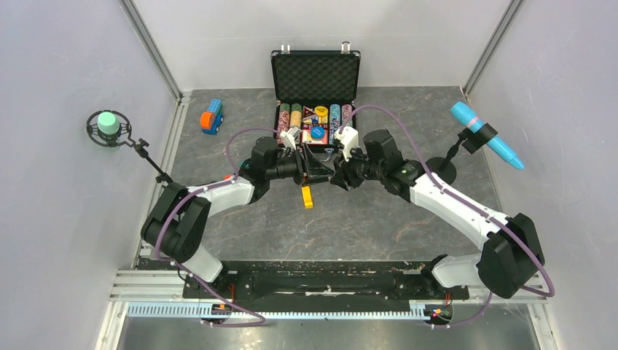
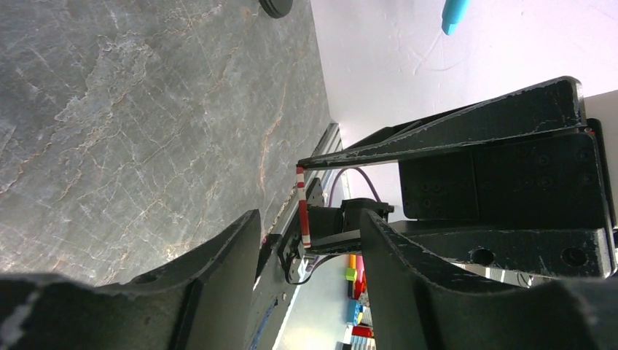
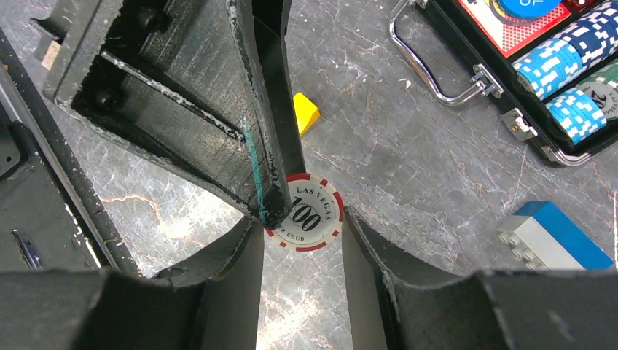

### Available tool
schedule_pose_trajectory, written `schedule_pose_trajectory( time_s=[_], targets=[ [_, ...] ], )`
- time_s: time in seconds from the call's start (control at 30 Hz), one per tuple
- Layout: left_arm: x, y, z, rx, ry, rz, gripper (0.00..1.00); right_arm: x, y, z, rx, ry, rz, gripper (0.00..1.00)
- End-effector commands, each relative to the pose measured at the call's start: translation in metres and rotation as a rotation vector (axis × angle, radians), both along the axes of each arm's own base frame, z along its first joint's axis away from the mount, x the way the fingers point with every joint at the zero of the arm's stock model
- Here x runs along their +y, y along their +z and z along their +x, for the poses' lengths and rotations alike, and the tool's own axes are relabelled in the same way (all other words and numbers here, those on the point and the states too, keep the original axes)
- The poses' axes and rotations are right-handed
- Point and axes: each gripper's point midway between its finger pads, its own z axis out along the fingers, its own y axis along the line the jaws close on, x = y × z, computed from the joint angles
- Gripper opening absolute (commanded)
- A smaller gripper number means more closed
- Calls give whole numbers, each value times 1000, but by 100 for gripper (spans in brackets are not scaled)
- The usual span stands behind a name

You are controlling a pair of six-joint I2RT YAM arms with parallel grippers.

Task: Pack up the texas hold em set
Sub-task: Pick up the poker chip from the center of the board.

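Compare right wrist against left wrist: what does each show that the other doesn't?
Right wrist only: the poker chip face-on with its print, the yellow block, the open case with handle and blue chip rows, and a blue brick.
Left wrist only: the chip edge-on, and a blue object against the wall.
Both: the chip, apparently held by its rim in the right gripper, the open left gripper with a finger on either side of it, and the grey table.

Left arm [image 1: 218,195] and right arm [image 1: 444,195] are facing tip to tip before the open briefcase [image 1: 315,73] (chips [image 1: 335,115] racked in rows), yellow block [image 1: 307,197] lying nearby.
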Motion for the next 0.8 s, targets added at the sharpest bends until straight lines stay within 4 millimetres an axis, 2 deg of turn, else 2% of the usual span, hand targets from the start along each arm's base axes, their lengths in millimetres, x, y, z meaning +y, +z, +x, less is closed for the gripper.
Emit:
schedule_pose_trajectory(
  time_s=[0.0, 0.33, 0.77],
  targets=[
    [-11, 22, 1, -42, -36, -56, 57, 1, 14, 2, -63, 6, 24, 32],
    [-15, 24, -3, -46, -56, -62, 43, 0, 12, 2, -63, -2, 20, 32],
    [-16, 25, -5, -45, -67, -63, 40, -7, 17, 10, -98, -58, 11, 33]
  ],
)
